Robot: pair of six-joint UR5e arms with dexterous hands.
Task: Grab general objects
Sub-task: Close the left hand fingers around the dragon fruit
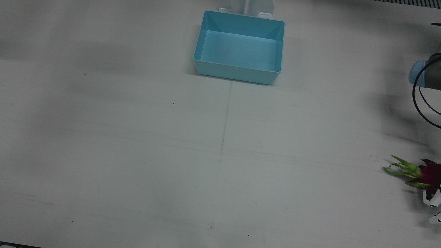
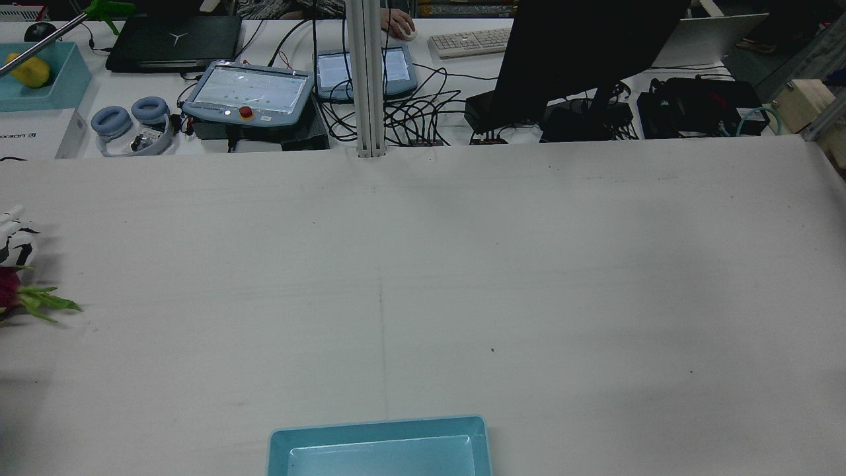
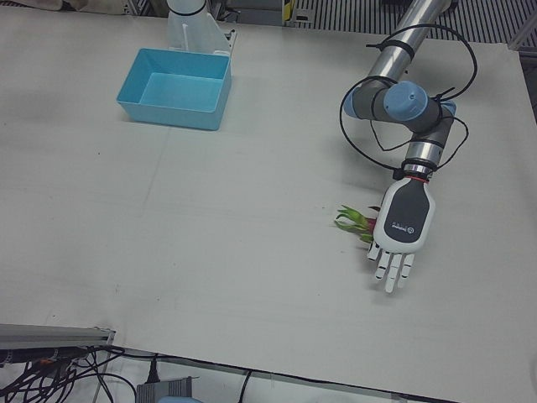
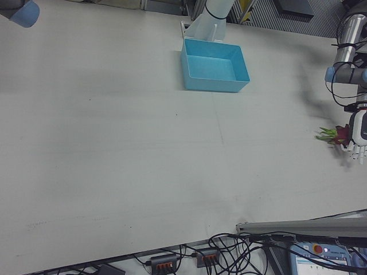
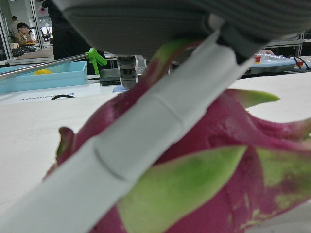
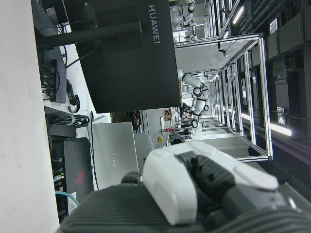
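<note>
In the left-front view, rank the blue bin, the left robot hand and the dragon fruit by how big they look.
1. Blue bin, largest.
2. Left robot hand.
3. Dragon fruit, smallest as seen, but the robot hand hides most of it, so its true size is unsure.

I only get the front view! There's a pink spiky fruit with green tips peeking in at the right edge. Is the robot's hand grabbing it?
Observer: Not yet. In the left-front view the white left hand lies flat over the pink dragon fruit, with its fingers straight.
Operator: Does it touch the fruit?
Observer: The left hand view shows one white finger lying across the fruit's skin, very close. I cannot confirm contact.
Operator: Where's the other arm?
Observer: The right-front view shows only the right arm's blue-capped joint in its top left corner, far from the fruit.
</note>
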